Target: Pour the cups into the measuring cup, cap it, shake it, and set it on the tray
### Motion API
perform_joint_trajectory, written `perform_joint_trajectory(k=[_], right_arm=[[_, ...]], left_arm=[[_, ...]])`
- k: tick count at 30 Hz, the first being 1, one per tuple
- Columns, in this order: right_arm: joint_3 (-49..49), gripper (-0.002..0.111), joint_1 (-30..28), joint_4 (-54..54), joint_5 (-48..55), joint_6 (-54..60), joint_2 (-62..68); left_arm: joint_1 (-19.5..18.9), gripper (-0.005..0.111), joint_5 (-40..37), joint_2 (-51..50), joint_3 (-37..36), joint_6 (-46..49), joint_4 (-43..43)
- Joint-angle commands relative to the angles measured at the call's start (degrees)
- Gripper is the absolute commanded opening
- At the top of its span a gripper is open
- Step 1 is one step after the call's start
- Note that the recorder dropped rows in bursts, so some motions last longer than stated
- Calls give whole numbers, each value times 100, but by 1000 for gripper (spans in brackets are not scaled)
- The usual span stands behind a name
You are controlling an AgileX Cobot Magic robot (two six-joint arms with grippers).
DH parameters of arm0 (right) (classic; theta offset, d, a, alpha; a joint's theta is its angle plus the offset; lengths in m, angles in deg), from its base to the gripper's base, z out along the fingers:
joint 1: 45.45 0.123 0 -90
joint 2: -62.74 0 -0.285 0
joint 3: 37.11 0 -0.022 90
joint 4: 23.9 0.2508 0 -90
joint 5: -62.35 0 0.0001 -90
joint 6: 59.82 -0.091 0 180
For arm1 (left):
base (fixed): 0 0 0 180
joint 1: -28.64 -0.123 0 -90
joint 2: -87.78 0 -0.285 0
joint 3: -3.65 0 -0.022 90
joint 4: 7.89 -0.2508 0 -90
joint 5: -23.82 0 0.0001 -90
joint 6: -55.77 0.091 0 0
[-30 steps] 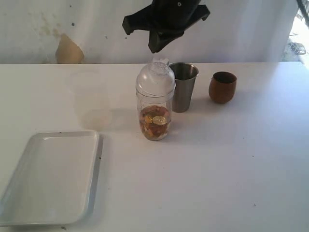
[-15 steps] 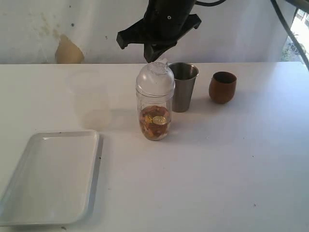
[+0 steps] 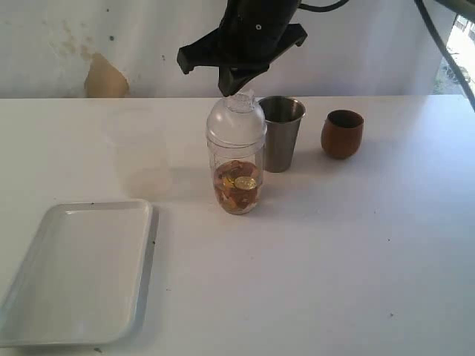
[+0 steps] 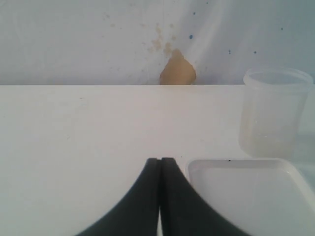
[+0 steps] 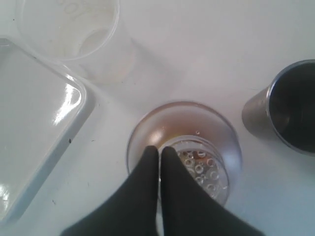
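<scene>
The right jaws, pressed together and empty, hang over the lid (image 3: 236, 122) capping the measuring cup (image 3: 238, 185); left jaws closed too.

Right gripper (image 5: 158, 151): two black fingers pressed together with no gap between them. The tips sit over a clear dome-shaped plastic lid (image 5: 216, 142), at the edge of its perforated strainer top; contact cannot be confirmed. A brownish tint shows through the dome.

Tapered stainless steel tumbler (image 5: 290, 105): upright, dark inside, near the lid but apart from it.

White rectangular tray (image 5: 34, 128): glossy, one rounded corner visible.

Frosted round plastic container (image 5: 69, 24): upright, just beside that corner.

All stand on a white table (image 5: 197, 49).
</scene>
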Motion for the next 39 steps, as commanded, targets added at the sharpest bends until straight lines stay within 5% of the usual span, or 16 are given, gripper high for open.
perform_joint_trajectory(k=[1, 39], right_arm=[[-9, 0, -3, -7, 40, 99, 32], [53, 0, -3, -655, 40, -84, -74]], left_arm=[[23, 0, -10, 28, -28, 0, -8], [23, 0, -10, 28, -28, 0, -8]])
